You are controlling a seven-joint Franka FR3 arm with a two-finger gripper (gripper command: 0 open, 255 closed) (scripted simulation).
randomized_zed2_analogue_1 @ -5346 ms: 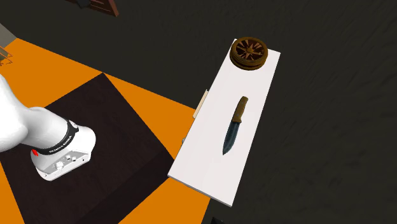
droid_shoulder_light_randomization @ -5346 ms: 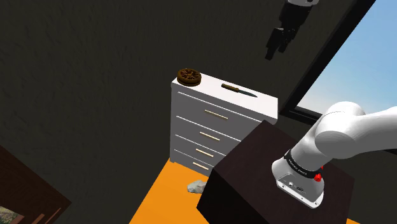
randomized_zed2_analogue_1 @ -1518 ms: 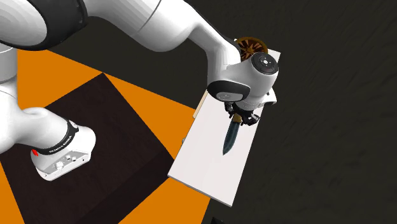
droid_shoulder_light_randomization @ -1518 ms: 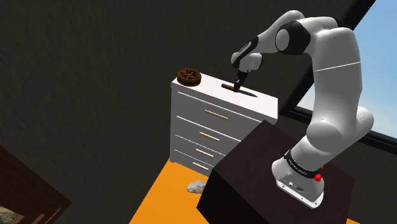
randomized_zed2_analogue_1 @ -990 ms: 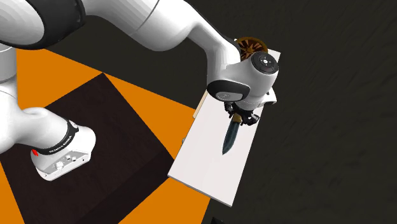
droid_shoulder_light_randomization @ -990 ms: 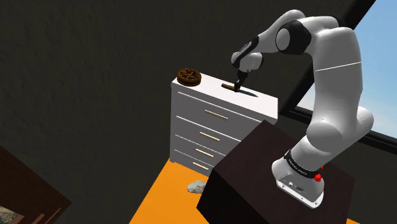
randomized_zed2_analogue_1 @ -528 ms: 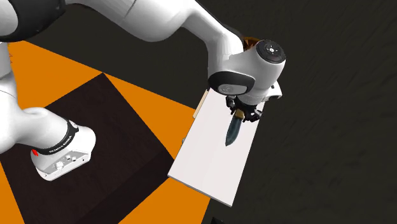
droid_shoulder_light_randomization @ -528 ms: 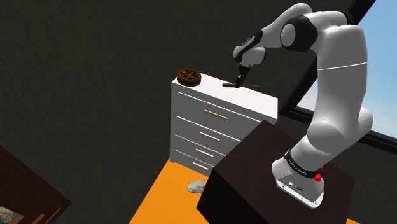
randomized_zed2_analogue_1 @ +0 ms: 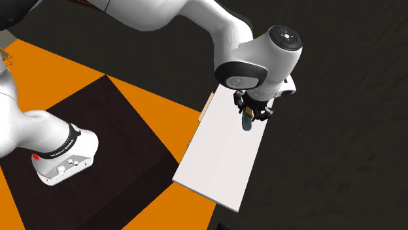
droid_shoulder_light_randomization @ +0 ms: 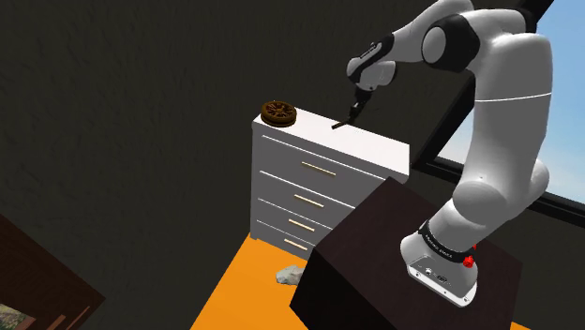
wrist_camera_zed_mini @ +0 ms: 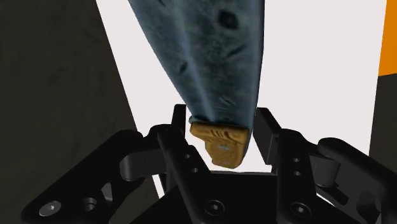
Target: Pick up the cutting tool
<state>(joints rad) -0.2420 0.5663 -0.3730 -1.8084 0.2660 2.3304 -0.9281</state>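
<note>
Jaws clenched on the brown handle of the knife (wrist_camera_zed_mini: 213, 57), one black finger pressed to each side. One knife: its mottled grey-blue blade tilts up and back toward the wrist camera, and the handle's butt end points down toward the white top of the dresser (droid_shoulder_light_randomization: 328, 178). In the shoulder view it hangs as a thin dark sliver under the hand, handle end close over the top; whether that end touches cannot be told. The second exterior view looks nearly down the blade, over the half of the top nearer that view's right. One dresser, four drawers, each with one pale bar handle. One round brown wheel-shaped piece (droid_shoulder_light_randomization: 279, 112) sits at the top's corner toward the shoulder view's left, well apart from the knife. The top runs on as open white surface toward the second exterior view's bottom. One dark box stand (droid_shoulder_light_randomization: 375, 248) stands beside the dresser on an orange floor (droid_shoulder_light_randomization: 239, 295). One small grey lump (droid_shoulder_light_randomization: 289, 274) lies at the dresser's foot. A black band (droid_shoulder_light_randomization: 441, 246) at the arm's base carries white lettering, too small to read.
</note>
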